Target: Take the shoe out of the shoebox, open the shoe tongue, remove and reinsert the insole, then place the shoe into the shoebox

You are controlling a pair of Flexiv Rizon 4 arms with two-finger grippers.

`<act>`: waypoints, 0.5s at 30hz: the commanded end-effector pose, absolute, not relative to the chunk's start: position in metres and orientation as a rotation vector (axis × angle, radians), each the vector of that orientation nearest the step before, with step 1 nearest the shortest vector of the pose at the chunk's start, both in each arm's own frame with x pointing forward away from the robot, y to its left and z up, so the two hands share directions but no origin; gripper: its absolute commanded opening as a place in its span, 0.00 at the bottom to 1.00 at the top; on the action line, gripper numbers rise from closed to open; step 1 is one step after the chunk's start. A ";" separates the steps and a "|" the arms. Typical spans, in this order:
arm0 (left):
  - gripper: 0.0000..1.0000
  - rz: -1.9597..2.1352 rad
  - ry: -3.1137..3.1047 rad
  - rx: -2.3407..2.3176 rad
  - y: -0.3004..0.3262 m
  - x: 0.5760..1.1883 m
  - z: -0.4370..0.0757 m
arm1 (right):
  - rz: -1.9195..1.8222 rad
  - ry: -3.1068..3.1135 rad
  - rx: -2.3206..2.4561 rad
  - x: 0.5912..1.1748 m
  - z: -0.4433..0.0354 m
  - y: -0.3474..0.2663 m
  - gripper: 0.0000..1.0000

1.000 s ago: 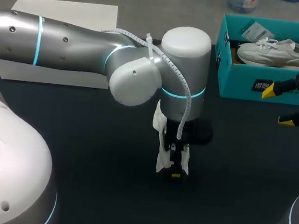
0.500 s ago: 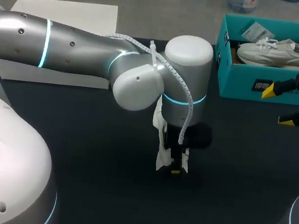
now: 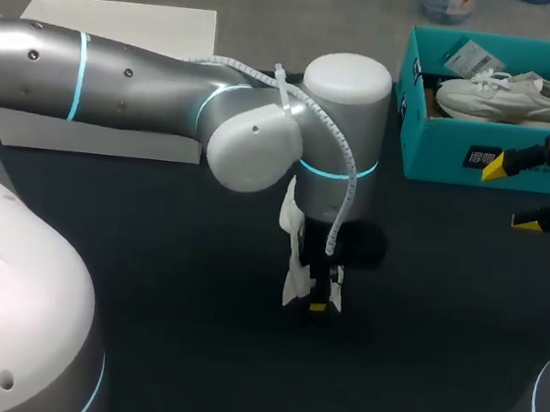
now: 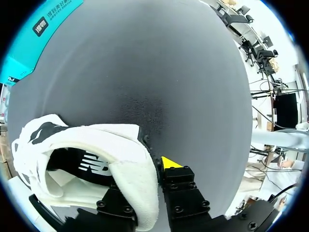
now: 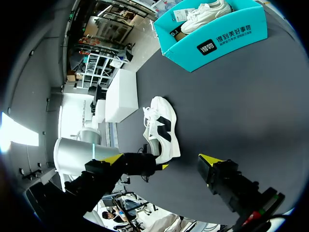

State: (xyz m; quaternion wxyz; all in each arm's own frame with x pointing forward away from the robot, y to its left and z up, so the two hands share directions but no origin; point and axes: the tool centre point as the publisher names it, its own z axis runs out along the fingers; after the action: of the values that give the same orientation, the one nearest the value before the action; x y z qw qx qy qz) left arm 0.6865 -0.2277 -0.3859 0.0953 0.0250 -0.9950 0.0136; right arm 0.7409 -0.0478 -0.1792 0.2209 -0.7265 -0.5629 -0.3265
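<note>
the left claw point(image 4: 149, 176) is clamped on the heel of a white shoe point(image 4: 111, 140). one yellow-tipped finger point(image 4: 169, 162) presses the outside of the heel wall, and the other finger sits inside the shoe opening, so the padded collar is pinched between them. the shoe has a black logo on its side and a black mark on the inner lining. its toe points away from the claw toward the far edge of the table point(image 3: 150, 252). it is near the middle of the table, under the wrist of the left arm point(image 3: 119, 89), which comes across from the left edge. from above the wrist hides most of the shoe, and i cannot tell whether its sole rests on the table.

the right claw point(image 3: 511, 196) is by the right edge of the table with its fingers spread wide, gripping nothing. it is just in front of the teal shoebox point(image 3: 441, 145) and well apart from the held shoe.

the shoebox stands open at the far right corner of the table. a second white shoe point(image 3: 506, 93) lies inside it, with a paper tag point(image 3: 471, 59) beside that shoe.
</note>
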 end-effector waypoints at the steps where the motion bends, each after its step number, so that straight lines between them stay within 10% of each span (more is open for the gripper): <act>1: 0.00 0.034 -2.945 0.085 -0.221 0.687 -0.360 | -0.900 -1.556 -2.013 0.741 -0.179 -0.047 1.00; 15: 0.00 0.073 -2.940 -0.096 -0.220 0.677 -0.268 | -0.900 -1.556 -2.013 0.741 -0.179 -0.047 1.00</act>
State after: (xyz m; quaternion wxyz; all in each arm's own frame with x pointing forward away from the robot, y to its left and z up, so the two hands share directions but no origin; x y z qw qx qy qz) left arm 0.6773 -0.2255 -0.3000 0.1020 -0.0301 -0.9940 0.0242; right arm 0.7409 -0.0478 -0.1792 0.2209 -0.7265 -0.5629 -0.3265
